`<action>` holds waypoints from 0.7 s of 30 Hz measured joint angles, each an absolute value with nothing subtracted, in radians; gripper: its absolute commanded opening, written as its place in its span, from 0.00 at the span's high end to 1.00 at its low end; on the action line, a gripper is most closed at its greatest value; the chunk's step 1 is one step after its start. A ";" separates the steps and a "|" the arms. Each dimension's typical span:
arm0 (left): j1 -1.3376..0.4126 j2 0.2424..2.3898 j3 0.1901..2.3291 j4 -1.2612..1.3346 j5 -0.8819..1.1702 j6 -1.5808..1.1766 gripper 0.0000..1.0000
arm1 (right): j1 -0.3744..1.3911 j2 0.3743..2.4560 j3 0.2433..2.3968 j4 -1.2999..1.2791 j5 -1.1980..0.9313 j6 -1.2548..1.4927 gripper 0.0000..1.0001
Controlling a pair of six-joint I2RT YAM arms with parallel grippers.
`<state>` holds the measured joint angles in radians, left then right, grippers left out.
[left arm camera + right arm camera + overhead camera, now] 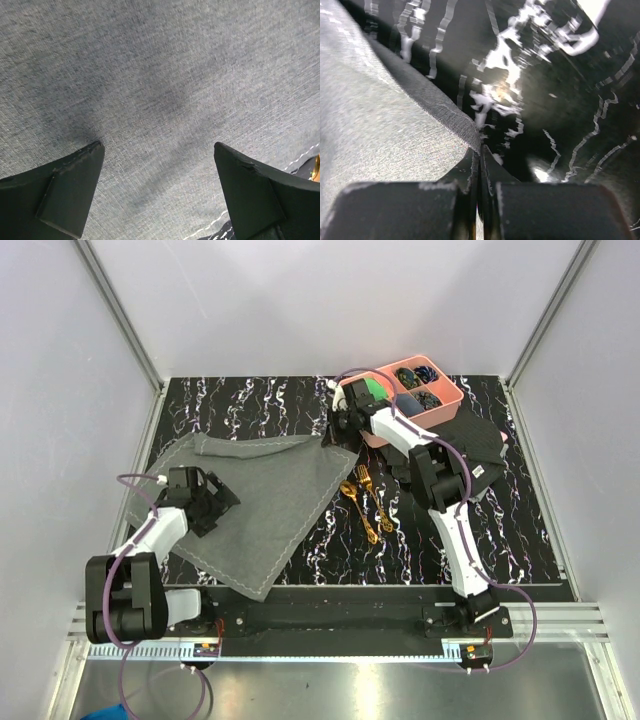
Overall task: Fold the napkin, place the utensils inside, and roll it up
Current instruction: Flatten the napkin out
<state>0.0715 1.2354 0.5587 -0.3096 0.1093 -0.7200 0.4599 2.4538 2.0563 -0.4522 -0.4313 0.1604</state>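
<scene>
— Which step is this?
— The first fold, I'd say. The napkin (265,500) lies on the table's left half, its far edge folded over. The right gripper (333,437) has its fingers pressed together on the far right corner. The left gripper (215,502) hovers spread wide over the cloth.
— Next?
— Let go of that corner and move left along the folded edge, clear of the 2 gold utensils (365,502) just beside the napkin. The pink tray (445,412) crowds the right arm.

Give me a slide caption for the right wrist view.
Right gripper shut on a corner of the grey napkin, over the black marbled table.
</scene>
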 measured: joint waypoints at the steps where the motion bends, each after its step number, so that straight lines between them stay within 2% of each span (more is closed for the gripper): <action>1: 0.072 1.235 0.553 -0.305 0.108 -0.723 0.01 | 0.455 2.466 2.061 -0.459 -0.430 0.170 0.75; 4: 0.072 1.231 0.548 -0.290 0.108 -0.733 0.01 | 0.450 2.481 2.068 -0.481 -0.428 0.182 0.56; 5: 0.072 1.228 0.548 -0.290 0.108 -0.735 0.01 | 0.450 2.481 2.068 -0.486 -0.428 0.184 0.34; 8: 0.072 1.202 0.551 -0.304 0.108 -0.734 0.01 | 0.451 2.474 2.079 -0.489 -0.450 0.175 0.16; 13: 0.074 1.188 0.673 -0.385 0.111 -0.709 0.01 | 0.465 2.436 2.082 -0.492 -0.436 0.121 0.08; 21: 0.135 1.199 0.839 -0.395 0.160 -0.672 0.01 | 0.568 2.415 2.083 -0.458 -0.445 0.041 0.07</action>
<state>0.1349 1.1988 0.8394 -0.3954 0.1596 -0.6716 0.5678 2.4153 2.0830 -0.4583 -0.4446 0.0414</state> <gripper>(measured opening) 0.987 0.928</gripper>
